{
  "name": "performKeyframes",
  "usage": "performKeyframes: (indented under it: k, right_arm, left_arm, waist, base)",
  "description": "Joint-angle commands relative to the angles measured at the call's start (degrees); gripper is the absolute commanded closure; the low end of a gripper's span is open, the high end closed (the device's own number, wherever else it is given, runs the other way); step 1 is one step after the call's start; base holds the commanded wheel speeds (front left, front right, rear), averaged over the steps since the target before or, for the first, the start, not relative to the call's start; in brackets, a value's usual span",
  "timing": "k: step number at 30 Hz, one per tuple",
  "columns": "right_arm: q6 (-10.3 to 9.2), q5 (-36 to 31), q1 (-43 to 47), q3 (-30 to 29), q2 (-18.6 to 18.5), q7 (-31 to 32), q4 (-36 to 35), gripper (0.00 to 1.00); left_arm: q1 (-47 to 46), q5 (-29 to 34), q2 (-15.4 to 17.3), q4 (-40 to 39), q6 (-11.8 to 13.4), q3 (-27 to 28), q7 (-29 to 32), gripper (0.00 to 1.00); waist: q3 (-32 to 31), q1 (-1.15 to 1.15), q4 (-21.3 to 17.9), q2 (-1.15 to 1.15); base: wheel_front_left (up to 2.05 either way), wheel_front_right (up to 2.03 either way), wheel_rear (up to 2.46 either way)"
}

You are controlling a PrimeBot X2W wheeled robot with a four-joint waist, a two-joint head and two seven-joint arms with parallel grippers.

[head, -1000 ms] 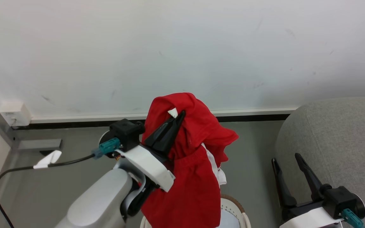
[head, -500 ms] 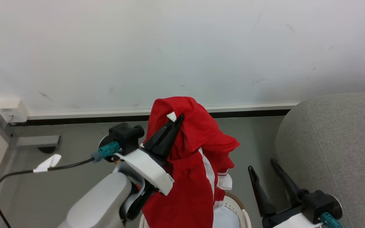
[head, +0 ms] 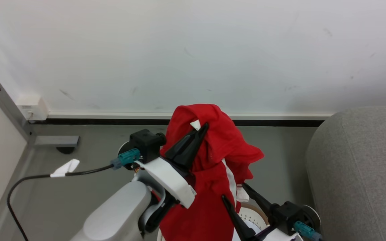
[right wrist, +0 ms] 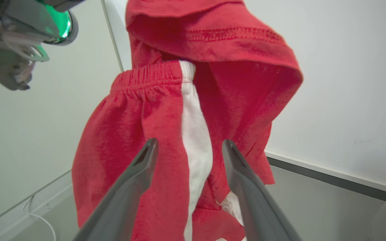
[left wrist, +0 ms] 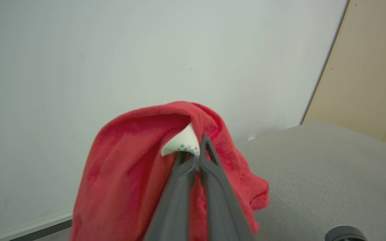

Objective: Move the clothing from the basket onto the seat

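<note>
**Left pincer holds the clothing up over the basket**

At the centre of the head view we see the left pincer (head: pixel 205 127), its two dark fingers pressed together on a fold of the red clothing (head: pixel 219 147), right beside a small white tag (head: pixel 195 124). In the left wrist view the same pincer rises from the bottom centre. Its jaws are shut on the cloth and the tag (left wrist: pixel 181 144) sticks out just left of the tips. The clothing (left wrist: pixel 129 164) drapes over the fingers and down both sides.

The right pincer (head: pixel 233 191) sits lower, right of centre in the head view. Its fingers are spread wide and hold nothing, and they point up at the lower right edge of the hanging cloth. In the right wrist view those spread fingers frame a white stripe (right wrist: pixel 194 140) running down the red fabric. We cannot tell whether the tips touch it.

At the bottom edge of the head view, between the cloth and the right wrist, a piece of the basket (head: pixel 250 213) shows, with a white perforated wall and a brown rim. The clothing hangs down in front of it, and we cannot see whether its lower end reaches inside.

The grey seat (head: pixel 364 167) fills the right edge of the head view, apart from the clothing. Behind everything lie the grey floor (head: pixel 89 154) and the white wall (head: pixel 179 50). A black cable (head: pixel 28 179) curves through the lower left.
</note>
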Motion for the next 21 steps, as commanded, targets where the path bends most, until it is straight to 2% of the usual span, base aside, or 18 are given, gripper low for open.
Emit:
performKeyframes:
  k: [1,5,21]
  right_arm:
    - [-0.12,1.42,-1.98,1.20,-0.20,-0.12,1.85,0.00]
    - [-0.12,2.34,-5.17,3.03,-0.21,-0.11,6.05,0.00]
    - [-0.12,6.64,-11.18,6.28,-0.20,-0.12,12.74,0.00]
  left_arm:
    - [-0.63,-0.11,-0.55,0.01,-0.39,-0.46,0.16,1.00]
    - [-1.15,0.25,-1.93,-0.39,-0.74,-1.91,0.56,1.00]
    - [-0.79,-0.54,-5.35,0.26,-2.38,-7.57,2.27,1.00]
  waist:
    - [-0.35,0.00,1.38,0.00]
    - [-0.64,0.00,3.50,0.00]
    - [-1.63,0.00,9.31,0.00]
  base:
    - [0.00,0.00,0.00]
    - [0.00,0.00,0.00]
    - [0.00,0.00,0.00]
